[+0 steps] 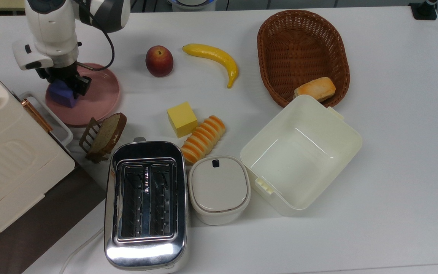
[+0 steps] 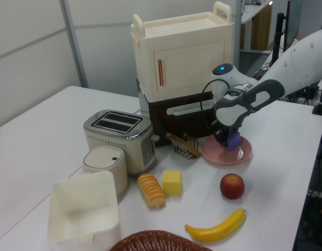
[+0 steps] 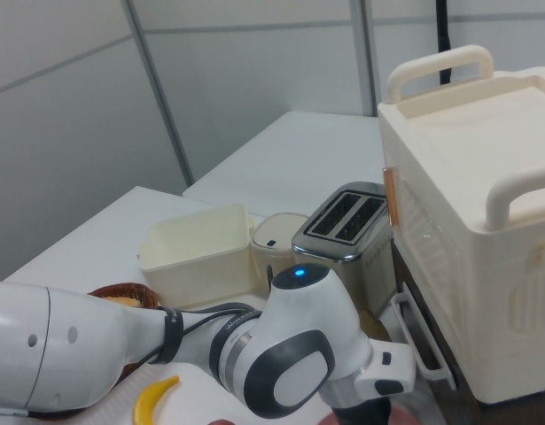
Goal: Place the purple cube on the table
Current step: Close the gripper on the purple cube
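The purple cube (image 1: 60,98) rests on the round pink plate (image 1: 103,95) at the top view's left. My gripper (image 1: 65,84) is lowered over it, closed on it, with one finger on each side of the cube and the wrist hiding the cube's top. In the left view the cube (image 2: 234,140) shows on the plate (image 2: 244,154) just right of the gripper (image 2: 224,139). The white table (image 1: 394,114) spreads around the plate.
A cream cabinet (image 1: 10,152) and toast rack (image 1: 103,135) stand close to the plate. A peach (image 1: 159,61), banana (image 1: 213,61), yellow cube (image 1: 181,119), striped bread (image 1: 203,139), toaster (image 1: 145,205), lidded pot (image 1: 219,188), open box (image 1: 300,152) and basket (image 1: 302,49) lie further right.
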You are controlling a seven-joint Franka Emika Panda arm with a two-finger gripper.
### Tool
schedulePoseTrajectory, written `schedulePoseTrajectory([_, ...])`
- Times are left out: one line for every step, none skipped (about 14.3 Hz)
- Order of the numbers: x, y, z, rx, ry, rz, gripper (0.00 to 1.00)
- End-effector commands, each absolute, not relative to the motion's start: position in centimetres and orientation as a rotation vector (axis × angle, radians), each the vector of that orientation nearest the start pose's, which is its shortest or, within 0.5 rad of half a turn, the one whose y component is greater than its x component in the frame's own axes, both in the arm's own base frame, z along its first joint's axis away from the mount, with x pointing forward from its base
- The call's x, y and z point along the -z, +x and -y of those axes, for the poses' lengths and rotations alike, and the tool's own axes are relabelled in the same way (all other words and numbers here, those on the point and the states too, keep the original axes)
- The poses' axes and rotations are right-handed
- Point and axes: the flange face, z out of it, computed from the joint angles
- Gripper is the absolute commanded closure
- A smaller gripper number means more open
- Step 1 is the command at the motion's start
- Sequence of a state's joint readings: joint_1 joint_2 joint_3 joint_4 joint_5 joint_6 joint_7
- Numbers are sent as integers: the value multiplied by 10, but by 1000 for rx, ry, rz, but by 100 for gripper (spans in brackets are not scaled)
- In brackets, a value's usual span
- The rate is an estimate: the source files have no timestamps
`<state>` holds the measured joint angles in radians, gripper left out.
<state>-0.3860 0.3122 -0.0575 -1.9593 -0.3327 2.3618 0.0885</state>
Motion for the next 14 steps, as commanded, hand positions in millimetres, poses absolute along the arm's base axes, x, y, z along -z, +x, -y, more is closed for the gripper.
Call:
schedulePoseTrajectory([-325, 560, 267, 97, -3393, -499, 85])
schedulePoseTrajectory([-326, 561, 265, 101, -3393, -497, 85])
schedulePoseTrajectory([-330, 561, 265, 109, -3394, -499, 85])
schedulePoseTrajectory([-336, 561, 264, 123, -3394, -507, 85])
schedulePoseTrajectory([-341, 561, 264, 133, -3392, -528, 84])
schedulePoseTrajectory([-350, 561, 261, 151, -3391, -536, 84])
schedulePoseTrajectory([-363, 561, 256, 171, -3387, -554, 84])
schedulePoseTrajectory([-375, 560, 249, 164, -3382, -582, 84])
schedulePoseTrajectory([-387, 562, 235, 159, -3381, -562, 84])
schedulePoseTrajectory([-399, 560, 227, 153, -3380, -560, 84])
schedulePoseTrajectory([-403, 561, 218, 145, -3380, -547, 84])
schedulePoseTrajectory([-403, 565, 204, 136, -3380, -541, 84])
schedulePoseTrajectory([-403, 568, 193, 132, -3374, -564, 84])
schedulePoseTrajectory([-403, 572, 179, 140, -3371, -570, 84])
